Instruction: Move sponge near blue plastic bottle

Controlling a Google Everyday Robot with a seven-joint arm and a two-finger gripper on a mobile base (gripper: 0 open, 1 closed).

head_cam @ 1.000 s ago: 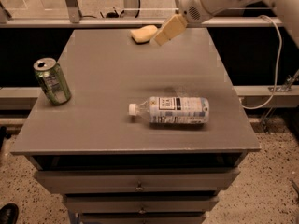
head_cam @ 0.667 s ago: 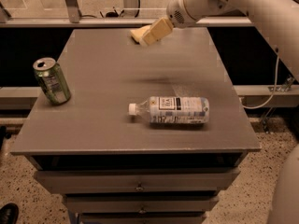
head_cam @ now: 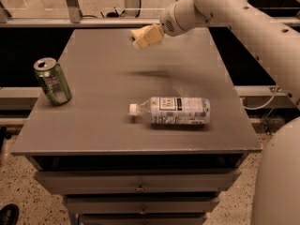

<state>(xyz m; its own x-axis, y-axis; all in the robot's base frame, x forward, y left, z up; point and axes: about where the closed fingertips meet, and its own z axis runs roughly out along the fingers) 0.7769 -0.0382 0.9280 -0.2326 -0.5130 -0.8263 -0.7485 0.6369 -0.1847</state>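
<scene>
The sponge (head_cam: 136, 32) is a small pale yellow pad at the far middle of the grey table (head_cam: 93, 116), mostly covered by my gripper. My gripper (head_cam: 146, 38) is still in the air, not yet down at the sponge, reaching in from the right on the white arm (head_cam: 225, 8). It does not touch the sponge. The blue plastic bottle (head_cam: 176, 110) lies on its side near the table's front, white cap pointing left, well in front of the sponge and gripper.
A green drink can (head_cam: 52, 80) stands tilted at the table's left edge. Drawers (head_cam: 138, 186) sit below the table's front edge. A railing and window frame (head_cam: 70, 3) run behind the table. A dark shoe (head_cam: 8, 213) is on the floor at lower left.
My gripper has moved left along the far part of the table and now overlaps the sponge. The sponge, bottle and can have not moved.
</scene>
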